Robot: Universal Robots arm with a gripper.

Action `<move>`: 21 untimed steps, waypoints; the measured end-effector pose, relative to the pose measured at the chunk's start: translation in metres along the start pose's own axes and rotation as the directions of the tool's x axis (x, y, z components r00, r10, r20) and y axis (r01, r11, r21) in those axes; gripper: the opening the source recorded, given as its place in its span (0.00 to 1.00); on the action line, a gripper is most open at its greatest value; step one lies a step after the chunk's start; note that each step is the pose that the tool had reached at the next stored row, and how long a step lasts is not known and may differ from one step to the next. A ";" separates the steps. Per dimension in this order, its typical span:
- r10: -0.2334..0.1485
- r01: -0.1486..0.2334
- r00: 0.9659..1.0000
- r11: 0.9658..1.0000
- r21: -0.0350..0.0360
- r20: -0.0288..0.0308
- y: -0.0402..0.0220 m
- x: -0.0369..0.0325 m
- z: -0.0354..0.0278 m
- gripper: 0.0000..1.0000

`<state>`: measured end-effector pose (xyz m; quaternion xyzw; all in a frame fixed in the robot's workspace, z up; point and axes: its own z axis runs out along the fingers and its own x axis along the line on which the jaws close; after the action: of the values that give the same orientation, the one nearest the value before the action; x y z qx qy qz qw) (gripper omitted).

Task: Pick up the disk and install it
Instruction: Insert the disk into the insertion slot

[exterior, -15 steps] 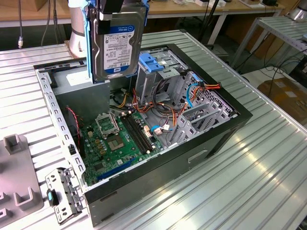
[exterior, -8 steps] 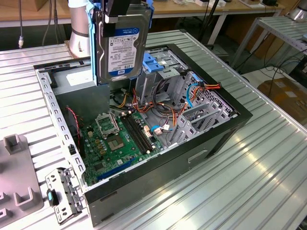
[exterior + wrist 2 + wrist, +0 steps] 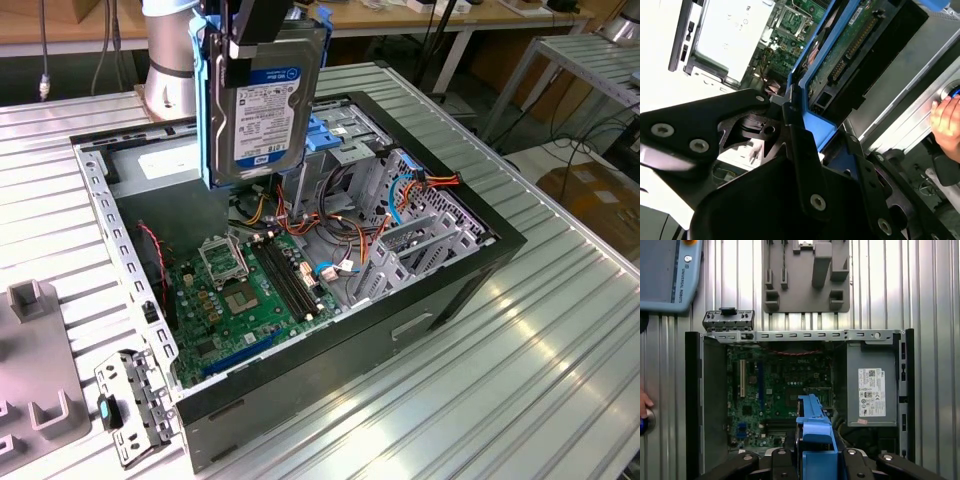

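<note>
My gripper (image 3: 243, 48) is clamped on the disk (image 3: 270, 105), holding it upright by its blue carrier over the open computer case (image 3: 440, 290). Below lies the green motherboard (image 3: 240, 295). Farther off, a person's hand (image 3: 946, 124) is beside the case.

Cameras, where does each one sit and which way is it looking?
Exterior view: off the arm, looking down slantwise into the open computer case; shows the arm's base and the gripper holding the disk upright.
First wrist view: on the arm, looking straight down past the disk onto the motherboard; gripper parts show.
Second wrist view: on the arm, close against gripper and disk; a person's hand shows.
Shared: both wrist views catch disk and case.
</note>
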<state>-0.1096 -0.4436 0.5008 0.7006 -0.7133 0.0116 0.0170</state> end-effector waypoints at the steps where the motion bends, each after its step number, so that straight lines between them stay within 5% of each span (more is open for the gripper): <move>1: 0.000 0.000 1.000 1.000 0.000 0.000 -0.0002 0.0019 0.0001 0.37; 13: 0.000 0.000 1.000 1.000 0.000 0.000 -0.0047 0.0226 0.0009 0.37; 16: 0.000 0.000 1.000 1.000 0.000 0.000 -0.0097 0.0239 0.0010 0.37; 21: 0.000 0.000 1.000 1.000 0.000 0.000 -0.0273 0.0245 0.0010 0.37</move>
<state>-0.0828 -0.4686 0.5006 0.7006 -0.7133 0.0115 0.0170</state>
